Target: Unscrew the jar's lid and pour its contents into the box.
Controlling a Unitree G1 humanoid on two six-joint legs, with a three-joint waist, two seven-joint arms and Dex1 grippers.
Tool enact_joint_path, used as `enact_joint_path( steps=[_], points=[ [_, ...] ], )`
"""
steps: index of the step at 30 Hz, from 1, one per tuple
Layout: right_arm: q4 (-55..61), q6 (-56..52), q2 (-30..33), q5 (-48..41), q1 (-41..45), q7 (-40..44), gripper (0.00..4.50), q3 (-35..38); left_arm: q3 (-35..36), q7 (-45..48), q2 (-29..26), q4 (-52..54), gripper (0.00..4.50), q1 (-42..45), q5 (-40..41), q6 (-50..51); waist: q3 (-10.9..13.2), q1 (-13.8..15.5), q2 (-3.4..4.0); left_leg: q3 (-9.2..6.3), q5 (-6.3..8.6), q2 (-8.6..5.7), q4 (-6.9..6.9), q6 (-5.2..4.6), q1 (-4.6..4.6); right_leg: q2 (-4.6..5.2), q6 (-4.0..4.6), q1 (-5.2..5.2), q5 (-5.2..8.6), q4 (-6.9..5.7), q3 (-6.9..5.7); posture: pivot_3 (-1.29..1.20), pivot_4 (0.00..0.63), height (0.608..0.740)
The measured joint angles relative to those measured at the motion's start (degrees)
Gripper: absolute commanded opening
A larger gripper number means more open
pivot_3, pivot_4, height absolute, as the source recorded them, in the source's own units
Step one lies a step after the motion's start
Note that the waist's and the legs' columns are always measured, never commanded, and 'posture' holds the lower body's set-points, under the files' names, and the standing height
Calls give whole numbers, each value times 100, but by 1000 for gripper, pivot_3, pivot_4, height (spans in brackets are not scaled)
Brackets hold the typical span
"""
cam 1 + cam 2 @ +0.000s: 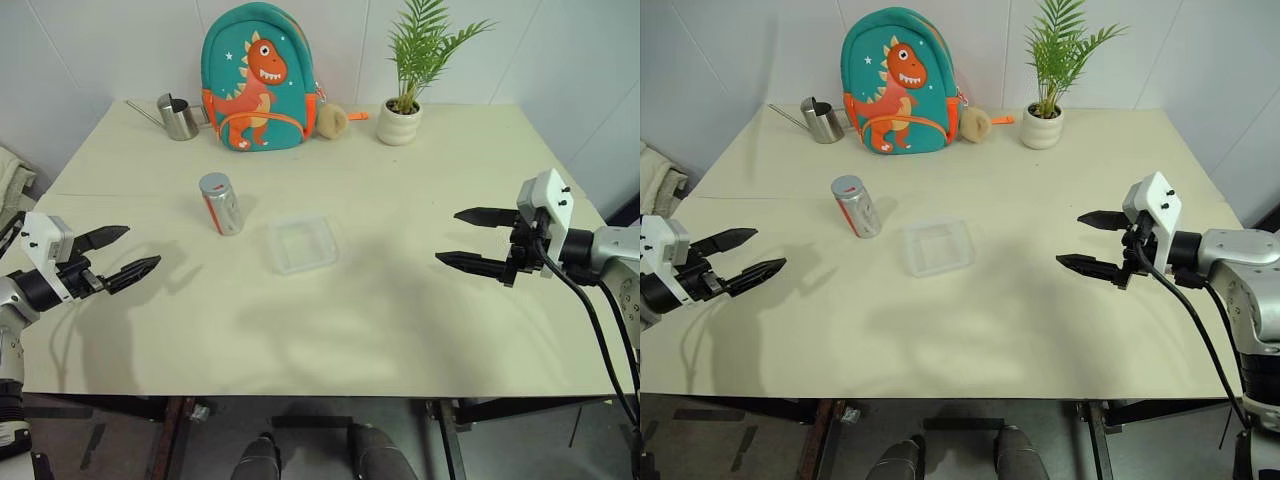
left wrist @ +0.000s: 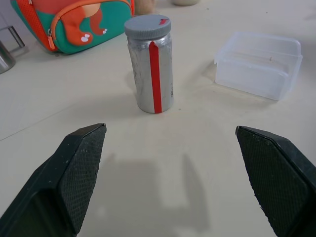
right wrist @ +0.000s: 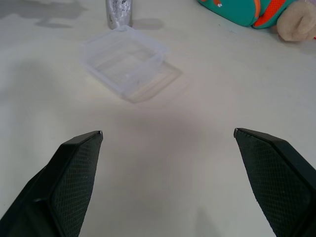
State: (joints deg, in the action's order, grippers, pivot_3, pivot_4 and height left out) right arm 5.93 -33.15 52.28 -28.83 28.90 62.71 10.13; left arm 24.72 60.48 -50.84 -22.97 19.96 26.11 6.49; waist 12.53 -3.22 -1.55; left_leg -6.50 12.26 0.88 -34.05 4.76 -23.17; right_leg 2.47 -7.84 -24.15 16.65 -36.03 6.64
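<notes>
Cream table [image 1: 400,300] — white, perhaps tiled, walls [image 1: 120,50]

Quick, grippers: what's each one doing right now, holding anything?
Left gripper: jaws open, holding nothing, short of the jar.
Right gripper: jaws open, holding nothing, off to the side of the box.

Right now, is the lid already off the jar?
No, the grey lid sits on top of the upright jar on the table.
</notes>
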Motion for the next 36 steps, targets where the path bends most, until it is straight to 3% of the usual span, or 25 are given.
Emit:
enact_joint_path(
  steps=[13,21,27,36],
  points=[
    [167,-25,-51,-170,-32,-184,4500,26,-48,-732,348,499,4480,-43,-86,30,0,1,0,0,0,0,-3,0,0,0,-3,1,-1,-1,1,0,150,740],
    [288,77,-495,-259,199,-228,4500,-208,-354,-1663,1267,609,4480,271,-336,-150,-1,12,0,0,-1,-2,-28,0,0,-1,-14,12,-14,-2,3,0,150,740],
    [273,206,-753,-149,259,-431,4500,-337,-763,-2246,1944,274,4480,806,-539,-35,-1,37,-1,-4,-1,-9,-51,0,2,2,-29,33,-23,7,3,0,150,740],
    [346,227,-819,-52,57,-566,4500,-445,-950,-2589,2119,-1352,4480,1931,-1008,-797,-3,16,-2,-6,-1,-11,-73,0,6,0,-34,45,-30,7,4,0,150,740]
  ],
)
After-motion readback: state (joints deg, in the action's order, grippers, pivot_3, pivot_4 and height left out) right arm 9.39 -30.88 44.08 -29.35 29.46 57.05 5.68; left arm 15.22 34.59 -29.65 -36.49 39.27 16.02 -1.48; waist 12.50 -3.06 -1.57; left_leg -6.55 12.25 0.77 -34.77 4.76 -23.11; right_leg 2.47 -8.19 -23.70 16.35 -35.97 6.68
